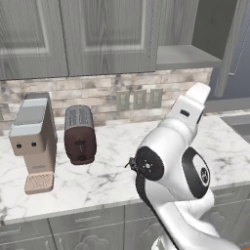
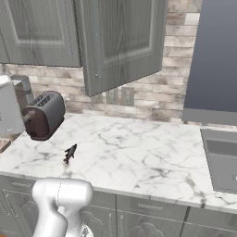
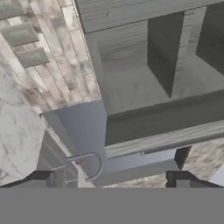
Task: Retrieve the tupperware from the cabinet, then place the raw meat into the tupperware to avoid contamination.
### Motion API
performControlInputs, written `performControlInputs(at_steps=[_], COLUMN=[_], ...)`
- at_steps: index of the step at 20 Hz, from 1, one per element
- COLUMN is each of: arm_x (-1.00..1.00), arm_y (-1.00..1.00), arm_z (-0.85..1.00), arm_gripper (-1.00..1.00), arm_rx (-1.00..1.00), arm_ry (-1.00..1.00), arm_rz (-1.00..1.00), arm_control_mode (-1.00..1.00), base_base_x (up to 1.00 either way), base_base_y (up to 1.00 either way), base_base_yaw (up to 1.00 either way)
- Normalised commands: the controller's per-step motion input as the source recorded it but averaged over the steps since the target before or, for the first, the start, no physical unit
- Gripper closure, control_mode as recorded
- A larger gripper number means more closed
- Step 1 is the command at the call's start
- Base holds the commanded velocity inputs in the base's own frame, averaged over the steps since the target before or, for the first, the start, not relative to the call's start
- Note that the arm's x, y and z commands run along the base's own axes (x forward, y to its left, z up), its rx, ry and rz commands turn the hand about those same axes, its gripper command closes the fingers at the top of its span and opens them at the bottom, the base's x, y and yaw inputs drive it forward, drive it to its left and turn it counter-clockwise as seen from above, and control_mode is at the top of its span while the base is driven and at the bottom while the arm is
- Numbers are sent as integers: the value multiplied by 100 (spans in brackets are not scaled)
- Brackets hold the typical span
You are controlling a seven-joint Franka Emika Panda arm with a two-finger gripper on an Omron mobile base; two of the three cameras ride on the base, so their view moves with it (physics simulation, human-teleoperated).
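Your left base view looks forward and down from behind the arm (image 1: pixel 171 171), which fills its lower right. Your right base view faces the same marble counter (image 2: pixel 139 157) from the other side; both share the toaster (image 1: pixel 79 135) at mid-left. Your hand view sits close under the open cabinet (image 3: pixel 144 83), tilted.

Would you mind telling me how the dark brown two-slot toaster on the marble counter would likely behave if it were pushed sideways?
The dark brown two-slot toaster looks rigid and boxy, so it probably slides rather than rolls. The white marble counter appears smooth, so it may slide easily. It stands taller than wide, so a high push might tip it.
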Motion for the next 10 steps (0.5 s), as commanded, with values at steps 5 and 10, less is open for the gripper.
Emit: performControlInputs(at_steps=[5,10], arm_x=[50,42], arm_y=[-16,-16], arm_z=[42,25], arm_gripper=[-100,-100], arm_rx=[2,0], arm_ry=[-15,-13], arm_rz=[-16,-17], arm_control_mode=[-100,-100], base_base_x=[0,0], base_base_y=[0,0], base_base_yaw=[0,0])
